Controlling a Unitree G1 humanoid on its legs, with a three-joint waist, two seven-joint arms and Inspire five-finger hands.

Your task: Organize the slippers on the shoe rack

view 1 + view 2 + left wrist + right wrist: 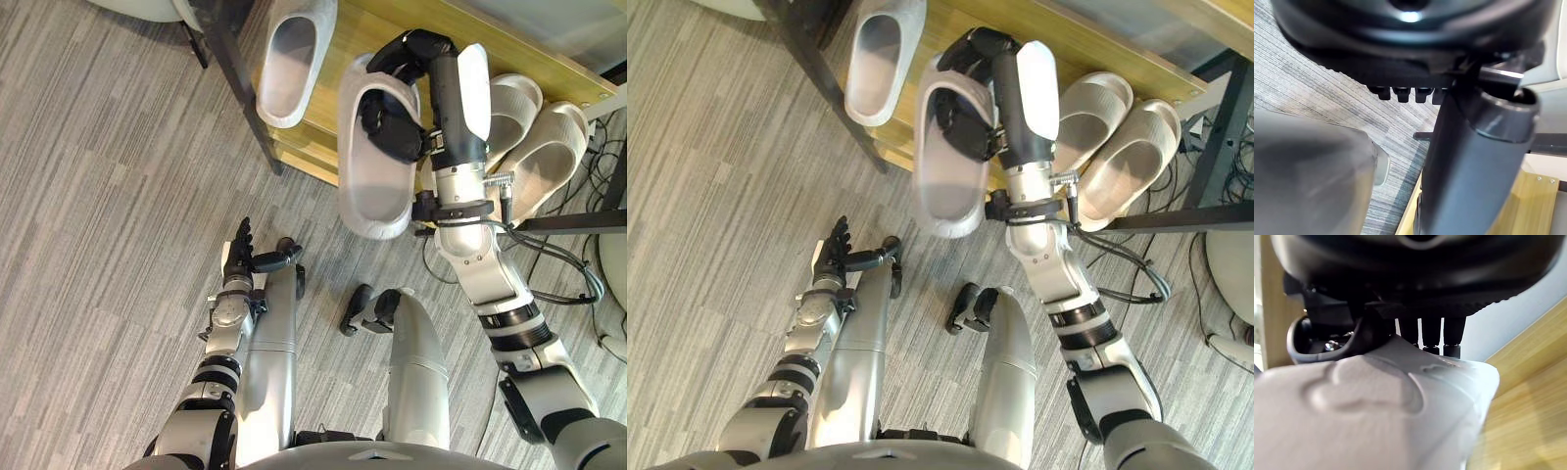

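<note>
My right hand (397, 122) is shut on a pale grey slipper (372, 186), thumb inside its opening and fingers over the strap, holding it above the front edge of the wooden shoe rack (382, 29). The right wrist view has the slipper's upper (1376, 416) under the curled fingers (1430, 330). Another grey slipper (294, 59) lies on the rack to the left of it. A pair of ribbed beige slippers (549, 152) lies on the rack at the right. My left hand (250, 257) hangs low over the carpet, fingers straight, holding nothing.
The rack's black metal leg (240, 83) runs down to the grey striped carpet (98, 196) at the left. A black bar (578, 223) and cables (563, 269) lie to the right of my right arm.
</note>
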